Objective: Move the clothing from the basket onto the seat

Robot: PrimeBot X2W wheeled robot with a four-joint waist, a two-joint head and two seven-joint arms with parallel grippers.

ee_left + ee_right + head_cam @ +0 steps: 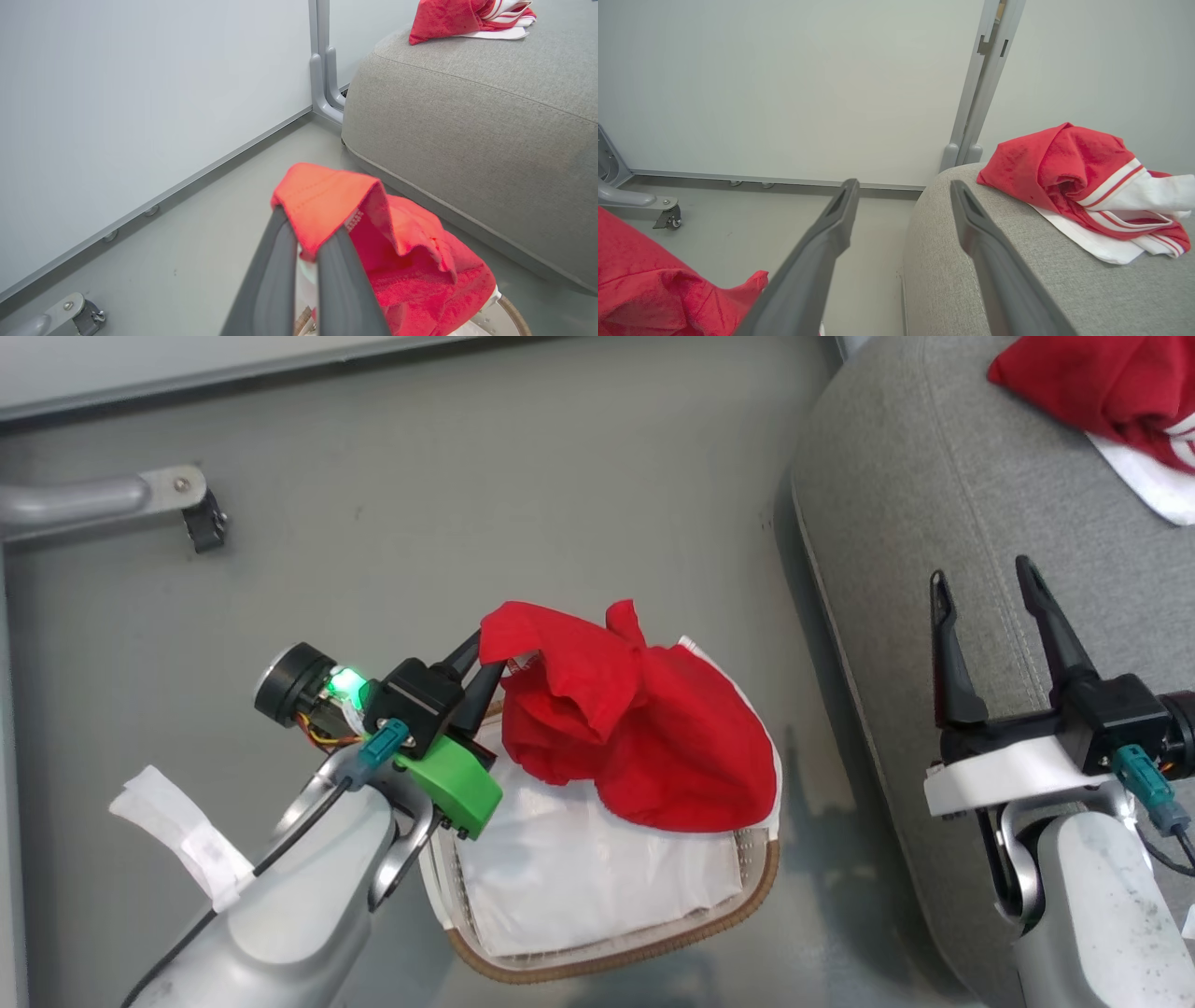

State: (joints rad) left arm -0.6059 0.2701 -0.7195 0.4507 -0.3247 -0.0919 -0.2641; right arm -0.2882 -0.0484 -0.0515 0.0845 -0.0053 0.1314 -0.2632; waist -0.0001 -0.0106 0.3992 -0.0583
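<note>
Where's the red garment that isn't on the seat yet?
In the head view, the bright red fabric garment drapes over the white perforated basket at centre, one corner pinched by the left gripper, left of the grey upholstered seat.

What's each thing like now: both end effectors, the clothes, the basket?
Left end effector: shut on the red garment's edge.
Right end effector: open, empty.
Red garment: bunched over the basket, pinched.
Striped garment: crumpled on the seat.
Basket: upright, white liner inside.

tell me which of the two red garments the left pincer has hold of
The plain red garment draped over the basket: the left pincer is shut on its edge. The striped garment lies apart on the seat, with nothing gripping it.
</note>
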